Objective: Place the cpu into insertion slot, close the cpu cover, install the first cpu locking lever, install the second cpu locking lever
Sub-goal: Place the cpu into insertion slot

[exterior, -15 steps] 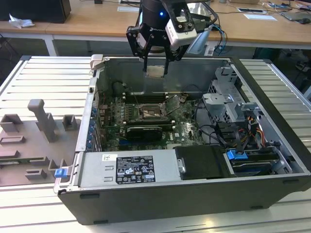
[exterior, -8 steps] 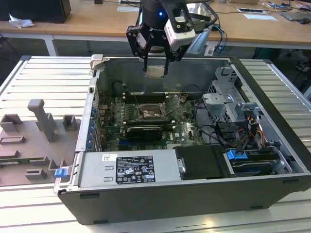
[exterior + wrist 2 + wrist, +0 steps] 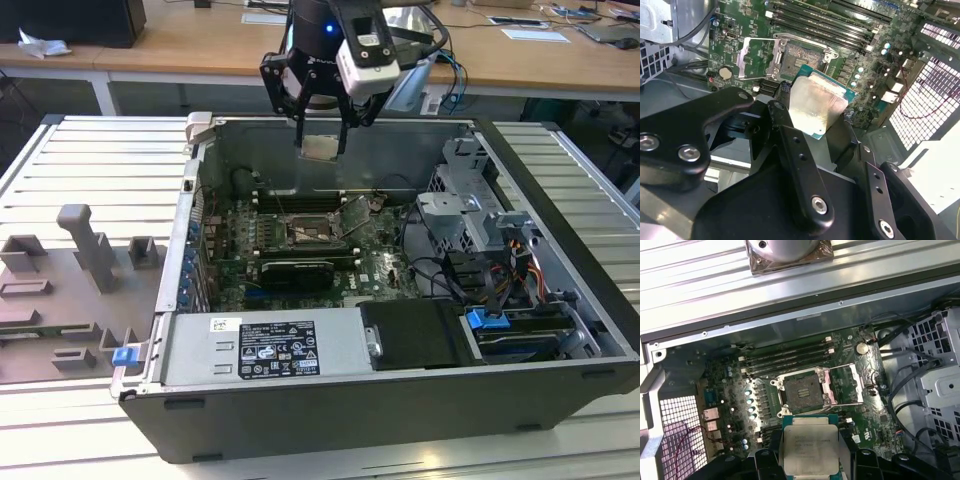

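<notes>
Black gripper (image 3: 321,138) sits at top centre of the exterior view, above the far wall of the open dark-grey computer case (image 3: 560,330). I read it as clamped on the thin square cpu (image 3: 320,150), held in the air well apart from the green circuit board (image 3: 385,268) below.

In the second wrist view the gripper (image 3: 812,125) has black fingers (image 3: 785,135) pressing on opposite edges of the cpu (image 3: 816,102). The chip's metal face is glared white and tilted toward the camera. The first wrist view gives what that one cannot: the cpu (image 3: 809,442) seen nearly flat-on, with a silvery-grey lid inside a green border, and the gripper (image 3: 810,467) closed around it.

The insertion slot (image 3: 799,390), a small square dark socket with a silvery rim, lies uncovered on the board just beyond the chip. It also shows in the second wrist view (image 3: 801,54) and, small, at mid-frame in the exterior view (image 3: 305,232).

The cpu cover (image 3: 844,384), a silvery metal frame plate with a square cut-out, is swung open on its hinge beside the slot. It shows too in the second wrist view (image 3: 754,57) and the exterior view (image 3: 357,213).

Long black memory slots (image 3: 785,357) run along the slot's far side, and a round silver coin battery (image 3: 862,347) lies near the cover.

The exterior view also takes in the surroundings:
- a grey fixture plate with blocks (image 3: 70,290) on the exterior view's left
- a silver power supply box (image 3: 262,350) at lower middle
- wooden desks (image 3: 200,45) across the top
</notes>
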{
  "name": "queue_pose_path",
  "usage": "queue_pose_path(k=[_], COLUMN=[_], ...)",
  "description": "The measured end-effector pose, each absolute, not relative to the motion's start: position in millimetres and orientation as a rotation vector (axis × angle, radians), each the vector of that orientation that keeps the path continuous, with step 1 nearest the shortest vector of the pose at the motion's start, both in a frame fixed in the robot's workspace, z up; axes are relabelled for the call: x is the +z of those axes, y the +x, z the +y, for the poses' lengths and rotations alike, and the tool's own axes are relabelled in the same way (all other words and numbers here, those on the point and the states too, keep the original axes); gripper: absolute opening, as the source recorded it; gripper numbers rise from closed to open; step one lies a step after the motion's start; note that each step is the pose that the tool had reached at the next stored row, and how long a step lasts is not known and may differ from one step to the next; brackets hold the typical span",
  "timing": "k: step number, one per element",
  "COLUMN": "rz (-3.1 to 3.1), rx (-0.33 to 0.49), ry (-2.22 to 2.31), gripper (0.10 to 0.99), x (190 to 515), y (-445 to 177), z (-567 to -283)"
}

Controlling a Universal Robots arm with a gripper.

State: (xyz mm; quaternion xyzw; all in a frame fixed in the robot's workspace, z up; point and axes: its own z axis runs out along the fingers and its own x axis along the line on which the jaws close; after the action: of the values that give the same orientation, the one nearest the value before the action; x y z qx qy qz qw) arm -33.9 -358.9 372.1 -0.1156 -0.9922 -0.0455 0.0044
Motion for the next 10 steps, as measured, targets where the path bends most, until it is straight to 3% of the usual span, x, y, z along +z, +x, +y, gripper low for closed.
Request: queue_pose_path(k=[10], rz=[-3.101], rx=[-0.143], ry=[-0.437], gripper=[0.533], x=[372.1], y=[-34.0], z=[-358.9])
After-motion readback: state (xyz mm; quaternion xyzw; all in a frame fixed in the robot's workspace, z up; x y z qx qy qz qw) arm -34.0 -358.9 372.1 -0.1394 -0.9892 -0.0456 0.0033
